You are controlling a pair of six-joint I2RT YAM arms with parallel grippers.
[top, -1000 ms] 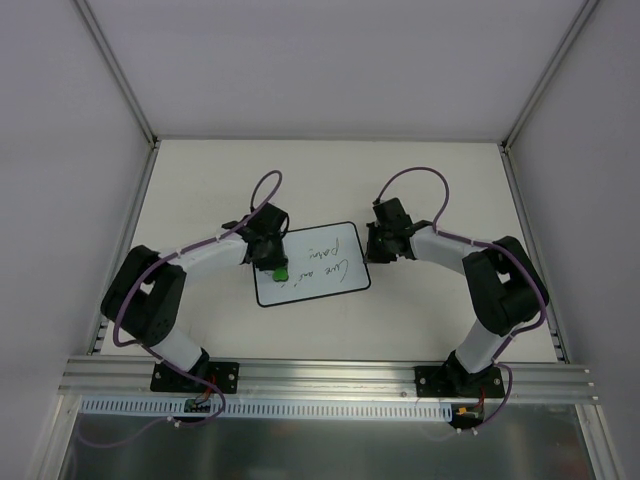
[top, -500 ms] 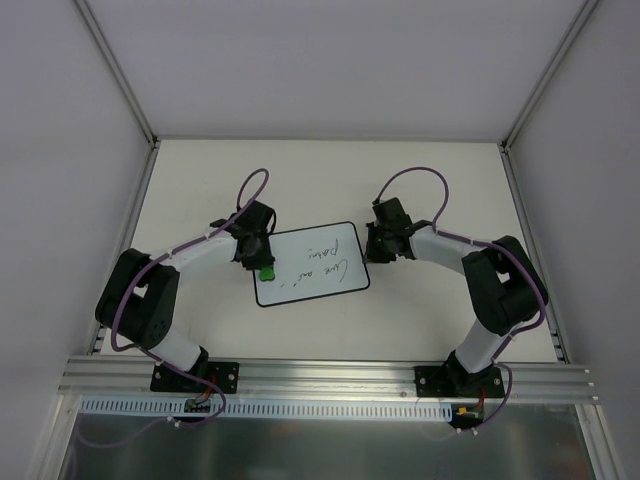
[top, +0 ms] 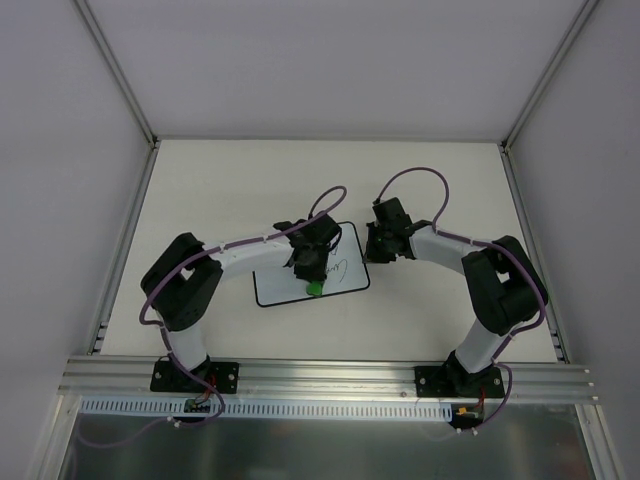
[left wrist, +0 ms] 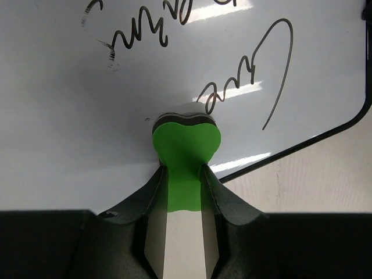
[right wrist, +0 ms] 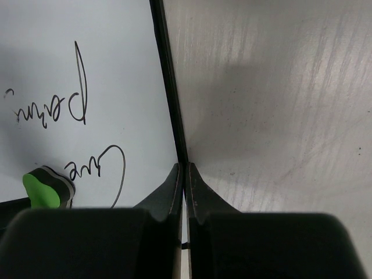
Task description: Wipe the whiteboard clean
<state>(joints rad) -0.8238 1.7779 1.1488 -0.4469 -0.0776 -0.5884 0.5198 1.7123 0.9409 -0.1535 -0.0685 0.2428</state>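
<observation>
Since a second ago the left gripper [top: 312, 272] has swept from the left end of the whiteboard [top: 275, 288] to right of its middle, and the left half now shows bare white. It is closed partway on the green eraser [left wrist: 185, 139], pinching the block's narrow tail, with the dark pad face down on the board.

Lying on the table [top: 200, 200] between the two arms, the whiteboard has its long axis running left to right, a little tilted. What is left of the handwriting [left wrist: 256, 75] lies just beyond the eraser, to the right and the far side — between it and the right gripper [right wrist: 184, 174]. That gripper is fully closed and holds nothing; its tips sit at the black rim of the board's right end, apparently steadying it.

So the left arm is the nearer one, and the next stroke likely runs on rightward along the long axis.
</observation>
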